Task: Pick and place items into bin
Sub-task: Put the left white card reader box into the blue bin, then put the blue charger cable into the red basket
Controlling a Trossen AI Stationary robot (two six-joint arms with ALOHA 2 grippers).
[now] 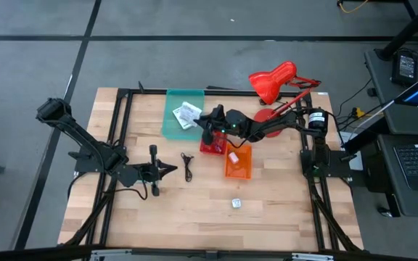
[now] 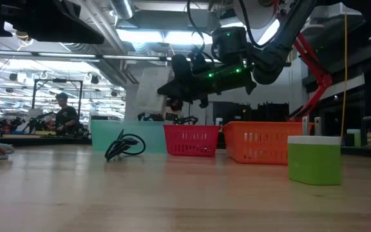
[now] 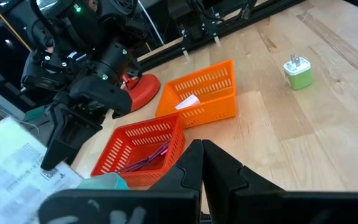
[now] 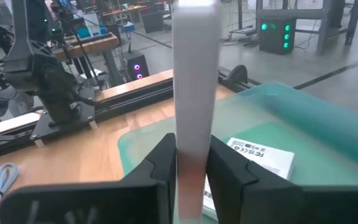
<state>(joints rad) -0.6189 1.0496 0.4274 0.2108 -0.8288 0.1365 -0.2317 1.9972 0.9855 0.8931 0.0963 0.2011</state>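
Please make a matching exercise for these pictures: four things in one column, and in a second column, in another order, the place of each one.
Things:
1. white card
2. black cable
3. green plug
4. red lamp

Places:
A. bare table, beside the left gripper
B. between the fingers of the right gripper, above the teal bin
C. back of the table, near the right arm
D. alone at the front of the table

Pairs: 1-B, 2-A, 3-D, 4-C

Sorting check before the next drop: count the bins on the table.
3: teal plastic tray at the back, small red mesh basket beside it, orange mesh basket toward the right arm.
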